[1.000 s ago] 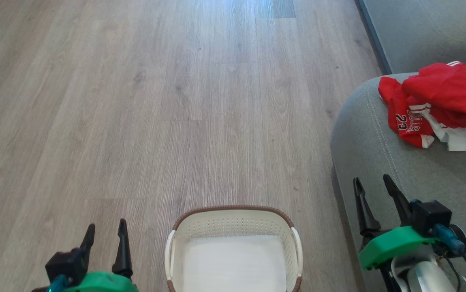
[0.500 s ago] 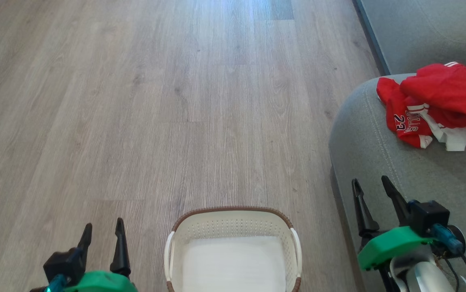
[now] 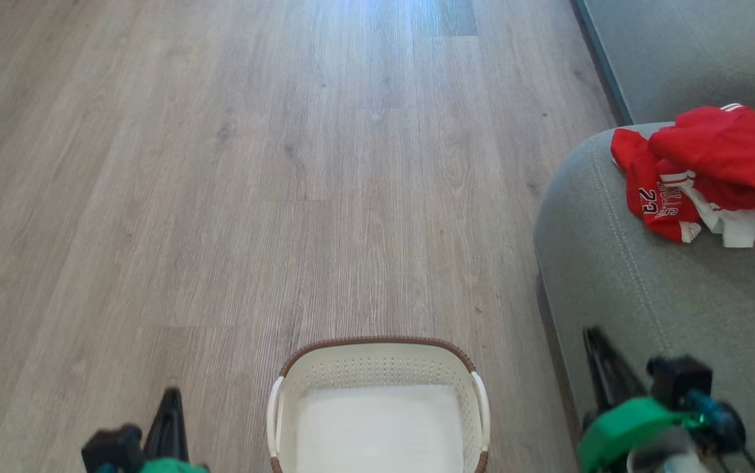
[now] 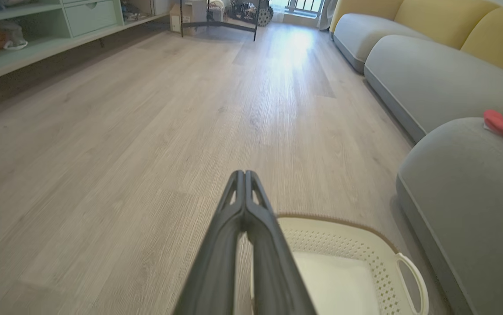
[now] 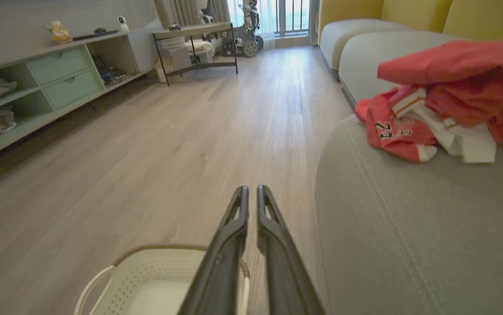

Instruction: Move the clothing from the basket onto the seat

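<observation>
The clothing (image 3: 712,157), two bright red mesh garments with white trim and black-and-white lettering, lies bunched on the grey-green seat (image 3: 647,295) at the right. In the right wrist view the clothing (image 5: 448,100) lies ahead and to the right. The cream basket (image 3: 377,339) stands on the floor at bottom centre, with a bare white liner inside. My left gripper (image 4: 245,173) is shut on nothing, left of the basket (image 4: 343,227). My right gripper (image 5: 252,189) is shut on nothing, between the basket (image 5: 155,251) and the seat (image 5: 409,245).
Pale wood floor (image 3: 253,164) stretches ahead and to the left. More grey sofa sections with yellow backs (image 4: 431,74) run along the right. A low green shelf unit (image 5: 37,87) lines the left wall, and a metal-legged table (image 5: 194,33) stands far ahead.
Both grippers have gone from open to shut and have dropped lower in the head view, blurred by motion. The clothing and basket have stayed put.
</observation>
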{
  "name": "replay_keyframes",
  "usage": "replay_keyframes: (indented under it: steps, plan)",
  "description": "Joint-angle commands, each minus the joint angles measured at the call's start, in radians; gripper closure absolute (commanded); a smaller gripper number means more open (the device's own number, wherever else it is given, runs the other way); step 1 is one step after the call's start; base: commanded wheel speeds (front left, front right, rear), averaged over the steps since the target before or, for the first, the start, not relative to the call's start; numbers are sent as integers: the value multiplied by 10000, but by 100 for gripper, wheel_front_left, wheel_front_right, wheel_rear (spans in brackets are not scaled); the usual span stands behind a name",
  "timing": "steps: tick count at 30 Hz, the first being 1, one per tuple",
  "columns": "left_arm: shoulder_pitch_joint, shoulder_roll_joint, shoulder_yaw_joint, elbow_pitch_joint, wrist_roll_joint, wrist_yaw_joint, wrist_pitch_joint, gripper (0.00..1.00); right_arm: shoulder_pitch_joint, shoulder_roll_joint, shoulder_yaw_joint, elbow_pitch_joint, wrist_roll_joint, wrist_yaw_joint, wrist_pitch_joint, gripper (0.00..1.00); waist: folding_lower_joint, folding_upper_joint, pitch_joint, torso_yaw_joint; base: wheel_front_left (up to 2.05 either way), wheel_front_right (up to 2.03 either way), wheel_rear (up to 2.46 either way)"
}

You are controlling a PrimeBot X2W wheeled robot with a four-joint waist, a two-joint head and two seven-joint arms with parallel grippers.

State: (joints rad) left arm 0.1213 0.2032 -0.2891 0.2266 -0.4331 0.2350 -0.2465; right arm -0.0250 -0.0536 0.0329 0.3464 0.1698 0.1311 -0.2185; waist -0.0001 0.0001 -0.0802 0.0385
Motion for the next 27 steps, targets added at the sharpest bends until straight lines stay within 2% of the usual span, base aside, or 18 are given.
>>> replay_keyframes:
  steps: [1, 27]
  plan:
    - [26, -21, 11, 57, -55, -16, 15, 100, 30, 0, -11, 83, 62, 0, 23, 100, 1, -1, 4, -2, 0, 0, 0]
    - [-487, -325, 853, 122, -2621, -806, 770, 100, -149, 7, -320, -164, 3174, -1, 734, 100, 1, -1, 183, -85, 0, 0, 0]
